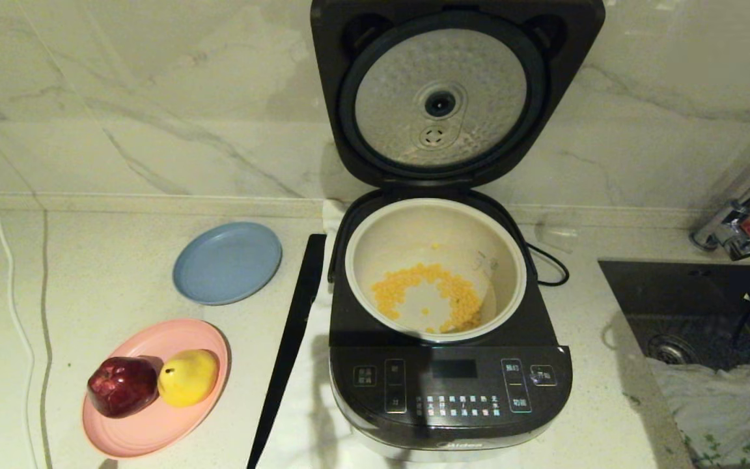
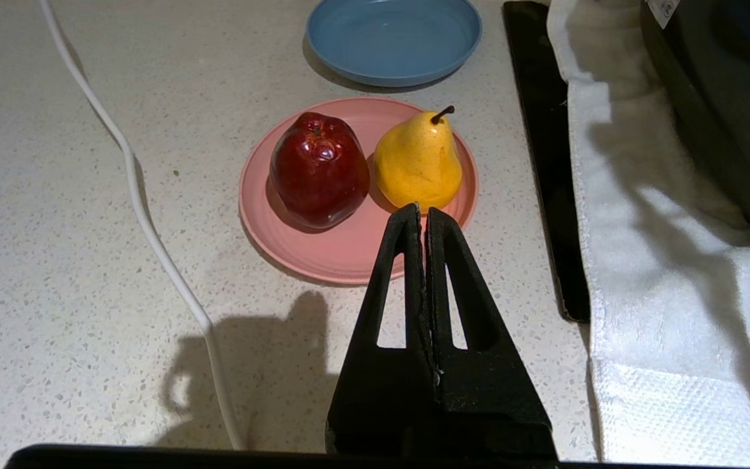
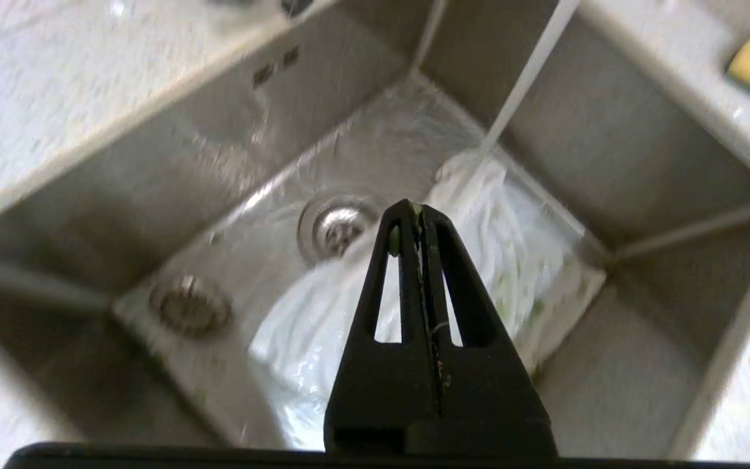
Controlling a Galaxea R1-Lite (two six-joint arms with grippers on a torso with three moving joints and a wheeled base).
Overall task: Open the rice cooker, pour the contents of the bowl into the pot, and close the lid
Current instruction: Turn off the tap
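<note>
The rice cooker [image 1: 450,391] stands in the middle of the counter with its lid [image 1: 440,98] swung fully up, the dimpled silver plate facing me. The cream pot [image 1: 355,260] sits inside, and the yellow contents [image 1: 427,296] lie in a loose ring on its bottom. The bowl is out of view. Only my right arm shows in the head view. My left gripper [image 2: 423,210] is shut and empty, hovering over the counter just short of the pink plate. My right gripper [image 3: 416,207] is shut on a green scrap above the sink, over a white cloth.
Left of the cooker are a blue plate [image 1: 227,262], a pink plate [image 1: 153,423] with a red apple [image 1: 122,385] and a yellow pear [image 1: 187,376], a black strip [image 1: 290,339] and a white cable [image 1: 4,260]. The sink [image 1: 687,293] and faucet [image 1: 739,215] are on the right.
</note>
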